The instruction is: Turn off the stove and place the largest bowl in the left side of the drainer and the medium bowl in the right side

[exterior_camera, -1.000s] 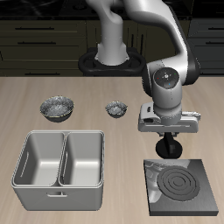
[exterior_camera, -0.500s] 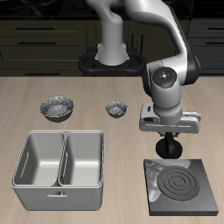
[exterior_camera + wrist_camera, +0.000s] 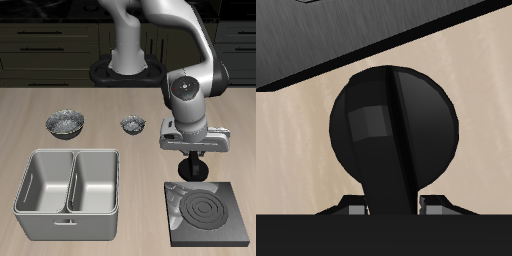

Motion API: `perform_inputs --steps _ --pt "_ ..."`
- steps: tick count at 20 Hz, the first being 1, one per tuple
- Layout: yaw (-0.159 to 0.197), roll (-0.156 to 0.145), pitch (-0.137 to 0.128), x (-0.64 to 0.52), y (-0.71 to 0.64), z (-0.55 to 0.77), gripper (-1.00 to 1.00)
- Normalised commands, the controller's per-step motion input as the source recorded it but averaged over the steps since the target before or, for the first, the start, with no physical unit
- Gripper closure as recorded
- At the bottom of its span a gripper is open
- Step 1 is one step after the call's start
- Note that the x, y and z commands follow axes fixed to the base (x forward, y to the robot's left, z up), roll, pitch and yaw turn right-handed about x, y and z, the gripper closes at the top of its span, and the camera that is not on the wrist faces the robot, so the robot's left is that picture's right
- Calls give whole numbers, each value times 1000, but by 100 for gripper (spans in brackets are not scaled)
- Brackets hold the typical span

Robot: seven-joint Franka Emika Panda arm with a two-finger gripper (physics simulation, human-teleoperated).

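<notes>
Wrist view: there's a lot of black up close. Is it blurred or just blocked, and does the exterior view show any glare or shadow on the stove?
Wrist view: sharp, not blurred; the black knob simply fills the middle, with faint sheen on its face. Exterior view: evenly lit; the stove has dark rings, a pale reflection near its back corner, and the gripper hides only the knob's top there. The drainer shows soft shading inside.

The arm reaches forward from its base, wrist bent straight down, and the gripper (image 3: pixel 191 168) hangs vertical; how its jaws stand can't be made out.
</notes>
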Motion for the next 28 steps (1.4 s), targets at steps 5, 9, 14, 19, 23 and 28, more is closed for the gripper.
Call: perform_inputs --steps 5,9,14,19,23,28 --pt "-55 43 5 -24 225 47 100" --pt "-36 32 4 -31 152 -28 100" --pt "-21 27 -3 -20 122 -11 100" --pt "-82 75 3 -97 274 45 100" --pt "7 -21 -18 -32 -3 26 -100" --pt "33 61 -25 -134 5 132 -100"
